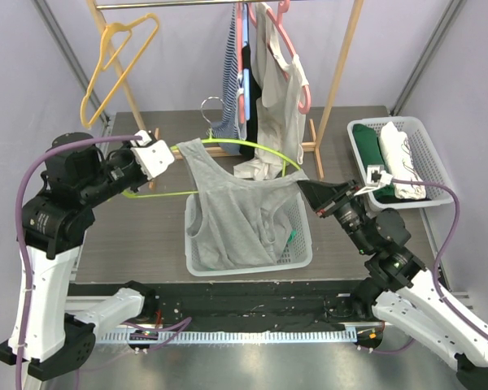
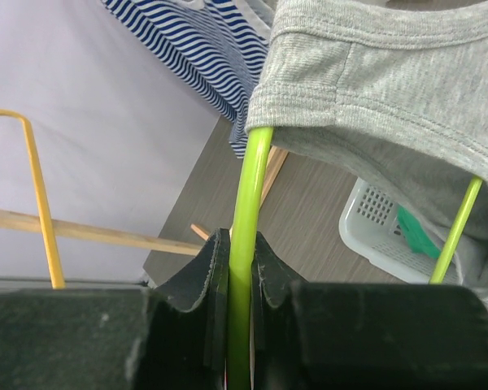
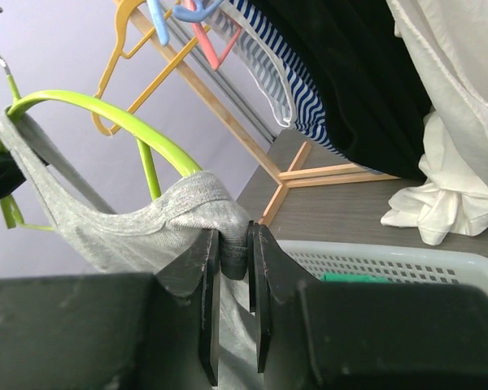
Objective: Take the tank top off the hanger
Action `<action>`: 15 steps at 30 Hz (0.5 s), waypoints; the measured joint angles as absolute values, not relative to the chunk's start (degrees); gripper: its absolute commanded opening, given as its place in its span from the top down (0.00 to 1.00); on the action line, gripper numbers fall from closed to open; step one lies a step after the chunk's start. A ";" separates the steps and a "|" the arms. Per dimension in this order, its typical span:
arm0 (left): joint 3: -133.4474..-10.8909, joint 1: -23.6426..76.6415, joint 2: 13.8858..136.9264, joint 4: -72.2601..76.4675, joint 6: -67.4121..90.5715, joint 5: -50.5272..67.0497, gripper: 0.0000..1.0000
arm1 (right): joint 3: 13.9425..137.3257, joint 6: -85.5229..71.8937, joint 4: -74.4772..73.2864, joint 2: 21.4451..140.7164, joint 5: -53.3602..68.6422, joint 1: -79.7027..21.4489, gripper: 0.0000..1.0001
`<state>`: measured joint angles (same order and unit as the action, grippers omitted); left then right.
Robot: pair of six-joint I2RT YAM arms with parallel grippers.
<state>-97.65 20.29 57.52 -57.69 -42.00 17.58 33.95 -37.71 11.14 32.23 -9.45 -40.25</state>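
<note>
A grey tank top (image 1: 232,211) hangs on a lime green hanger (image 1: 244,146) held in the air over a white basket (image 1: 248,264). My left gripper (image 1: 167,154) is shut on the hanger's left end; in the left wrist view the green rod (image 2: 248,203) runs between the closed fingers (image 2: 207,268), with the tank top's strap (image 2: 390,97) over it. My right gripper (image 1: 305,188) is shut on the tank top's right strap. In the right wrist view this gripper (image 3: 232,244) pinches the grey strap (image 3: 203,203) at the hanger's arm (image 3: 106,114). The top's lower part sags into the basket.
A wooden clothes rack (image 1: 337,73) stands behind with striped, black and white garments (image 1: 264,89), a yellow hanger (image 1: 118,57) and a pink hanger (image 1: 297,57). A second white basket (image 1: 398,158) with green and white clothes sits at the right. A green item (image 3: 346,278) lies in the near basket.
</note>
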 measured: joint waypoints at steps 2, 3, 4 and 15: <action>-97.65 20.40 57.65 -57.76 -41.98 18.46 1.00 | 33.89 -37.54 9.13 30.09 -9.43 -40.27 0.87; -97.65 20.53 57.74 -57.80 -41.95 18.85 1.00 | 33.82 -37.45 8.01 28.86 -9.45 -40.27 0.87; -97.67 20.67 57.87 -57.80 -41.93 19.38 1.00 | 33.67 -37.39 6.87 27.59 -9.45 -40.27 0.83; -99.35 21.19 59.00 -58.67 -41.34 22.09 1.00 | 31.27 -38.17 3.92 26.11 -8.86 -40.23 0.53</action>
<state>-99.35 21.19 59.00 -58.67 -41.34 22.09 31.27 -38.17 3.92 26.11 -8.86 -40.23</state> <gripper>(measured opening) 0.147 0.421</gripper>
